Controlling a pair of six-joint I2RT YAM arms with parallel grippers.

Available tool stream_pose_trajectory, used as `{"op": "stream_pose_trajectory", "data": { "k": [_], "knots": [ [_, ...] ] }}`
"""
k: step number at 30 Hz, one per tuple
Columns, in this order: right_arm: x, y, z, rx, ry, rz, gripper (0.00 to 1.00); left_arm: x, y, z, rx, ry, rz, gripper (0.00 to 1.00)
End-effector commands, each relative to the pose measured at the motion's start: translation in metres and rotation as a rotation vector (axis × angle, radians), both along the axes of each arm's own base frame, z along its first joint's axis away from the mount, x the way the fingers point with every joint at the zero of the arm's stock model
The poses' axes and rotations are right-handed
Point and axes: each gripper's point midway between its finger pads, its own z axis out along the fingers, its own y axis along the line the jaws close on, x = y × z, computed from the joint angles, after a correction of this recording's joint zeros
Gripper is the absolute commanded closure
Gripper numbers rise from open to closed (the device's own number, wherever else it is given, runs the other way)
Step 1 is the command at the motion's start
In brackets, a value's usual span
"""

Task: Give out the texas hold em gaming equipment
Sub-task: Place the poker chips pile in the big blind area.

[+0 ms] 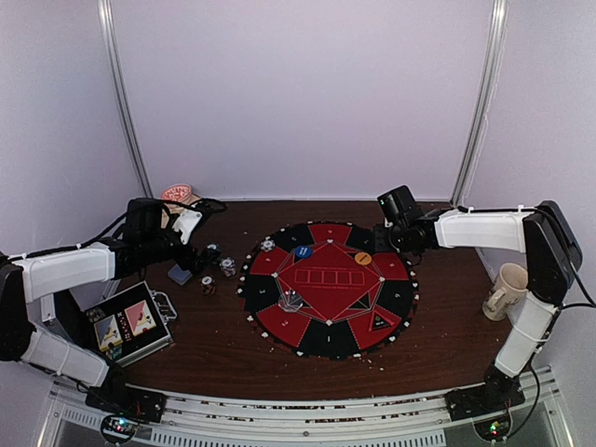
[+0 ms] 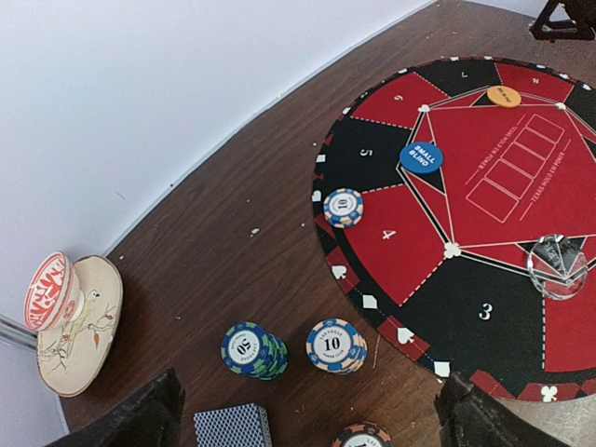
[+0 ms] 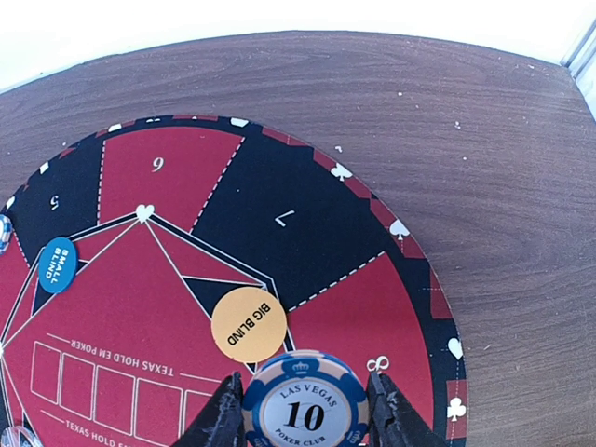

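Note:
A round red-and-black poker mat [image 1: 328, 289] lies mid-table. My right gripper [image 3: 305, 410] is shut on a blue-and-cream "10" chip [image 3: 305, 402], held over the mat's back right [image 1: 384, 242], just beside the orange "big blind" button [image 3: 248, 323]. The blue "small blind" button [image 3: 57, 264] lies further left. My left gripper [image 2: 312, 430] is open and empty above the chip stacks left of the mat: a green-blue "50" stack [image 2: 251, 349], a blue-cream "10" stack [image 2: 333, 345] and a black-orange stack [image 2: 361, 436]. A blue-backed card deck [image 2: 231, 428] lies beside them. One chip [image 2: 343, 207] lies on the mat.
A clear glass piece [image 2: 559, 265] stands on the mat's near left. A metal case with card pictures [image 1: 126, 326] sits at the front left. A beige mug [image 1: 506, 291] stands at the right. A beige disc [image 2: 79, 321] and a red-white item [image 2: 48, 293] lie by the back wall.

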Motion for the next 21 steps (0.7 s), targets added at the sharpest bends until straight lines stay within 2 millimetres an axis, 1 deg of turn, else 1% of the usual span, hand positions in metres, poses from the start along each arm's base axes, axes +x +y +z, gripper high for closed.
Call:
{"op": "stream_pose_trajectory", "data": {
  "k": [1, 9, 11, 21],
  "knots": [
    [0.007, -0.005, 0.006, 0.017, -0.025, -0.020, 0.63, 0.003, -0.003, 0.007, -0.028, -0.028, -0.007, 0.02],
    [0.016, -0.016, -0.001, 0.022, -0.017, -0.055, 0.63, 0.003, -0.004, 0.004, -0.025, -0.021, -0.012, 0.02],
    [0.019, -0.018, -0.006, 0.022, -0.011, -0.062, 0.63, 0.003, -0.004, 0.004, -0.025, -0.022, -0.012, 0.02],
    [0.032, -0.022, -0.040, 0.003, 0.046, -0.086, 0.63, 0.003, -0.005, 0.002, -0.026, -0.015, -0.017, 0.02]
  ]
}}
